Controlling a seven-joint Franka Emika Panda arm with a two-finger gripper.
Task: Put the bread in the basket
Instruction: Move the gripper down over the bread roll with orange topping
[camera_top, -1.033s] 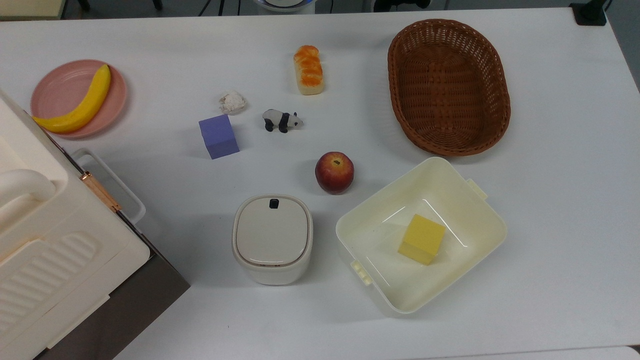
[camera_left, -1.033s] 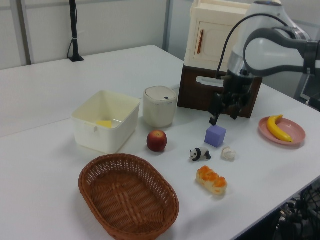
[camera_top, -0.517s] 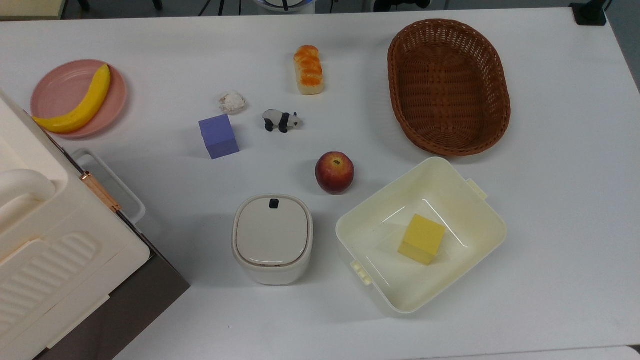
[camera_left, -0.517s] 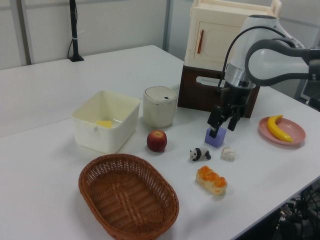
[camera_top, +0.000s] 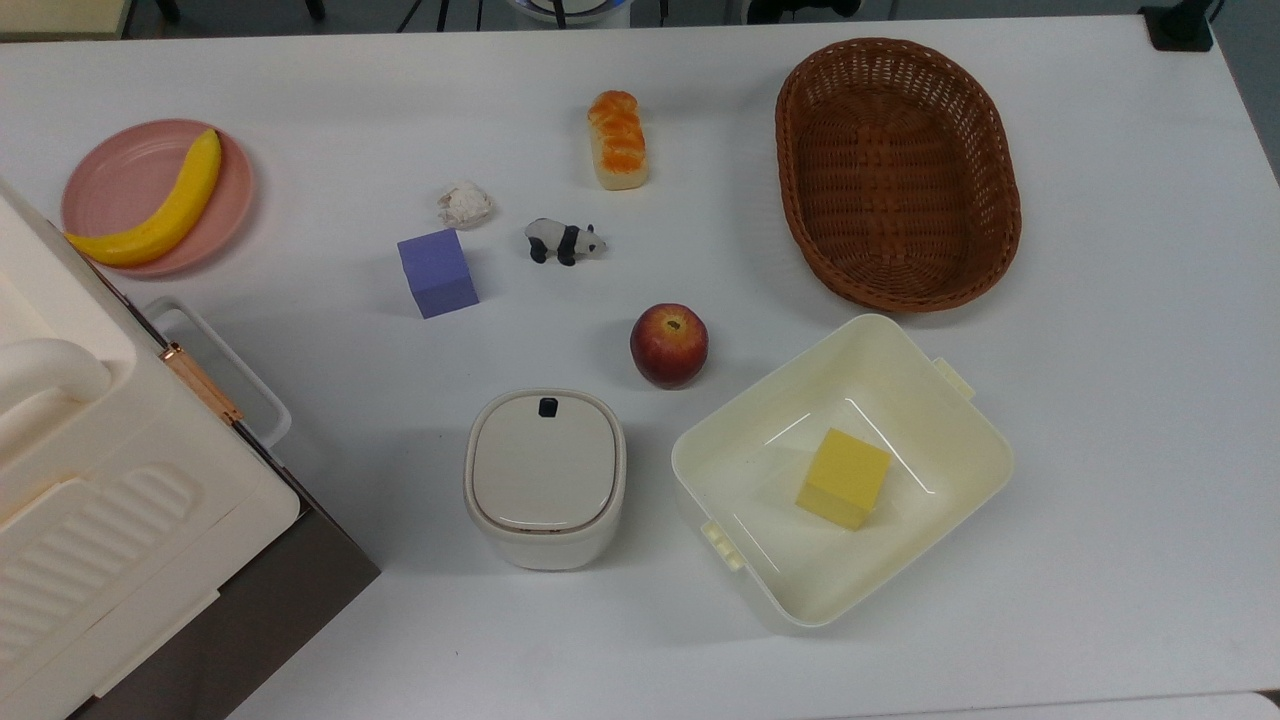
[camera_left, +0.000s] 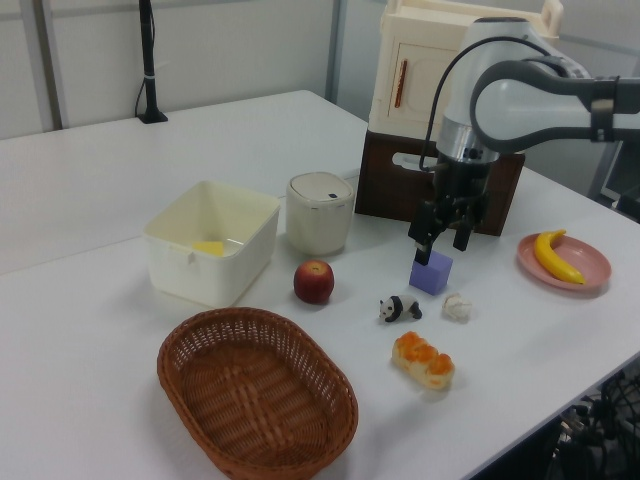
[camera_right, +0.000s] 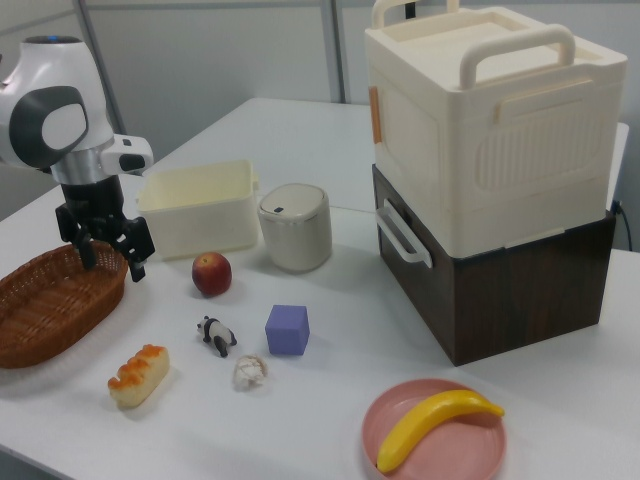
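Jaws (camera_left: 442, 238) spread and empty, hanging in the air well short of the bread (camera_left: 423, 360), which lies alone on the tabletop (camera_top: 1120, 420), with the basket (camera_top: 897, 172) well apart at the top view's right. Best play, I'd say: come down over the loaf's middle, close across its narrow pale sides, steer clear of the panda (camera_top: 564, 240), then lift high enough to clear the rim.

In the left view the gripper (camera_left: 441, 238) covers part of the purple cube (camera_left: 431, 273) (its upper edge), and the tub (camera_left: 212, 243) wall hides most of the yellow cube (camera_left: 209, 247). In the top view the cream case (camera_top: 95, 510) is cut off by the picture's left edge.
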